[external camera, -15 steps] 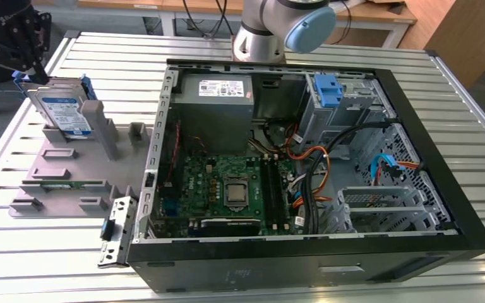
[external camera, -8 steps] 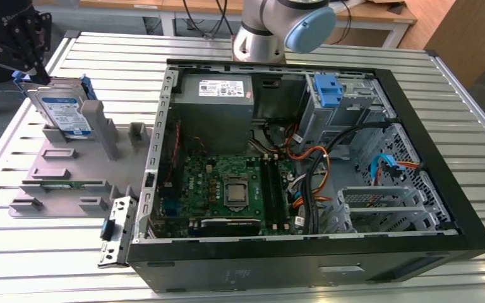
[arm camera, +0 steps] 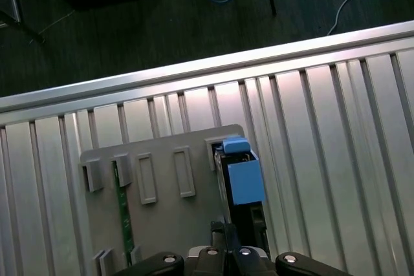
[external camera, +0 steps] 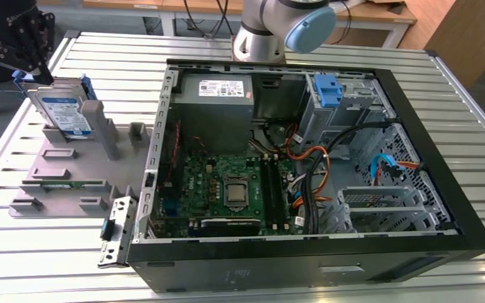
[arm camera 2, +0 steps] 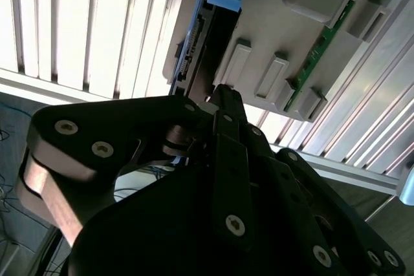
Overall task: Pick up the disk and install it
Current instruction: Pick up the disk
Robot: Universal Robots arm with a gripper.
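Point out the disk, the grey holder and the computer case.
disk [external camera: 60, 108], exterior view, on its blue-and-white label.
grey holder [external camera: 86, 170], exterior view, bare part of its base.
computer case [external camera: 310, 265], exterior view, its black outer wall.

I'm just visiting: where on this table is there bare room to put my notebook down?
Bare table slats: the corner at the exterior view's lower left, bordered by the grey holder and the case. Crowded: the holder, where the gripper is at the disk, and the cable-filled case.

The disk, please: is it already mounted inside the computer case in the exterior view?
No, the disk stands upright in the grey holder, outside the open computer case.
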